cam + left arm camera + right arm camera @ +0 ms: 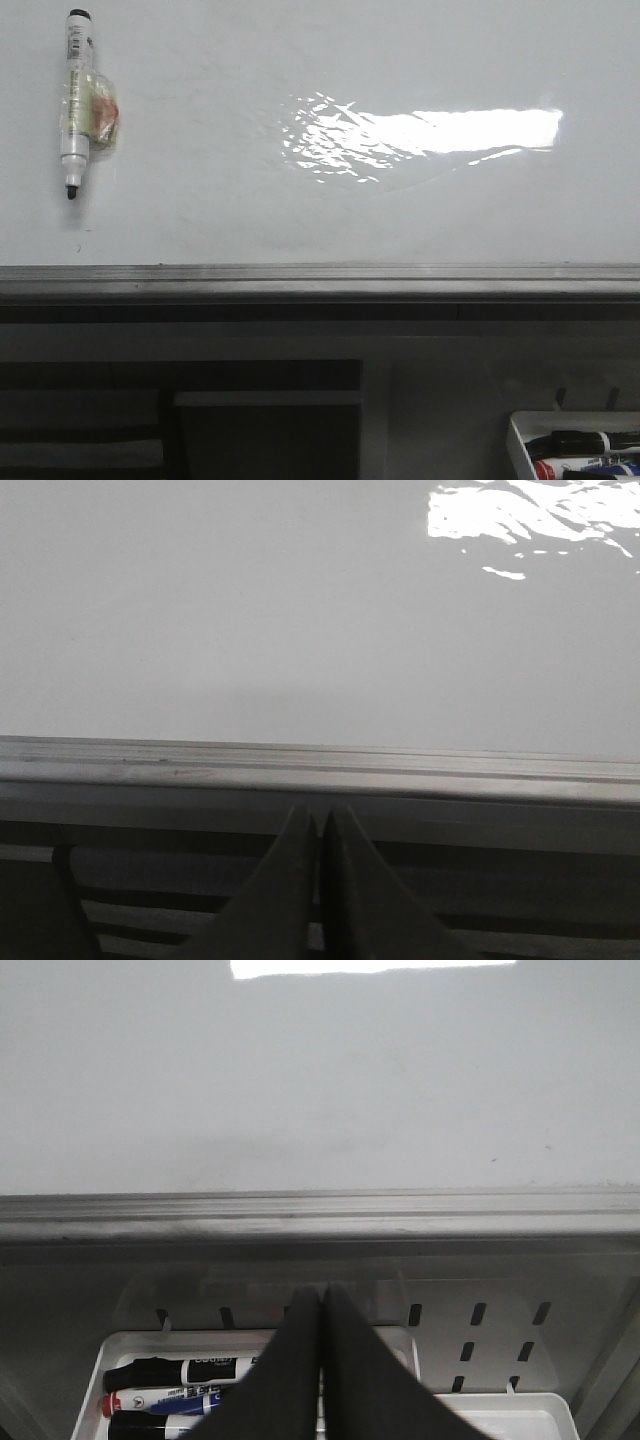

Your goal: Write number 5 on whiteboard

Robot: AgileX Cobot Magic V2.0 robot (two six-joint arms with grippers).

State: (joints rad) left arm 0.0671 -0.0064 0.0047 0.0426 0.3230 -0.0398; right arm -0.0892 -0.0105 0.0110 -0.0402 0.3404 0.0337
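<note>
The whiteboard (300, 220) fills the upper front view, glossy white with a bright glare patch (440, 132). The number 5 does not show in any view. A black-capped marker (75, 100) is held upright against the board's upper left by clear tape. Neither gripper appears in the front view. My left gripper (320, 815) is shut with nothing between its fingers, just below the board's grey rail (300, 770). My right gripper (322, 1292) is also shut and empty, and hangs over a white tray (110, 1345) of markers (190, 1372).
The grey metal rail (320, 280) runs along the board's lower edge. Below it are dark shelf slats (180, 400). The white marker tray (520, 430) sits at the lower right against a slotted panel (480, 1325), holding black, red and blue markers.
</note>
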